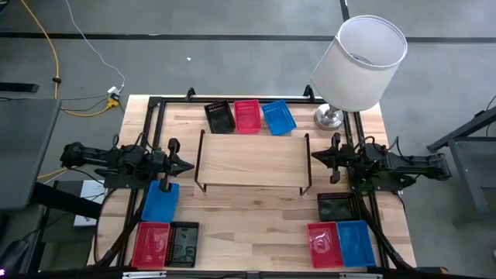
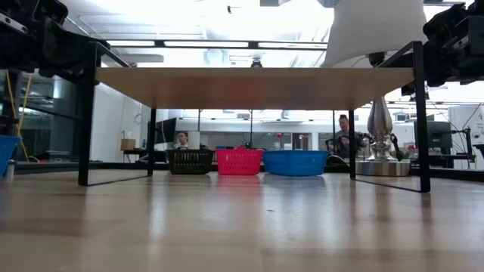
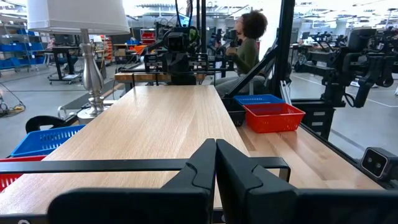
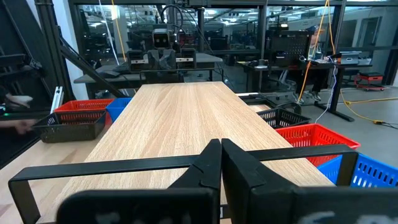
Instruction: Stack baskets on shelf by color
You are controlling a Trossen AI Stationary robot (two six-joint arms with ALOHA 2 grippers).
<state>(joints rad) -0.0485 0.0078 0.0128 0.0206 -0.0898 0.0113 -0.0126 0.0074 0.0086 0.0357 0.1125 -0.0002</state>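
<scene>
The shelf [image 1: 252,159] stands in the middle of the tabletop [image 1: 256,217], its long axis running from one arm to the other, its light wood top bare.

Beyond its far long edge three baskets sit in a row, each seemingly empty: a black basket [image 1: 220,117], a red basket [image 1: 247,116] and a blue basket [image 1: 279,117], touching or nearly so, their long sides pointing away from the shelf.

Near the shelf's left end lies another blue basket [image 1: 161,201], and past it, at the tabletop's front edge, a red one [image 1: 151,244] beside a black one [image 1: 184,244].

Off the shelf's right front corner a black basket [image 1: 337,207] sits, with a red [image 1: 322,243] and a blue [image 1: 356,242] side by side in front of it.

A lamp with a white shade [image 1: 360,62] stands by the shelf's far right corner.

The left tool [image 1: 186,164] hangs at the shelf's left end with fingers together, holding nothing. The right tool [image 1: 318,156] faces it at the right end, likewise closed and empty.

Behind the shelf lies an open workshop, where a person [image 3: 247,46] sits.
</scene>
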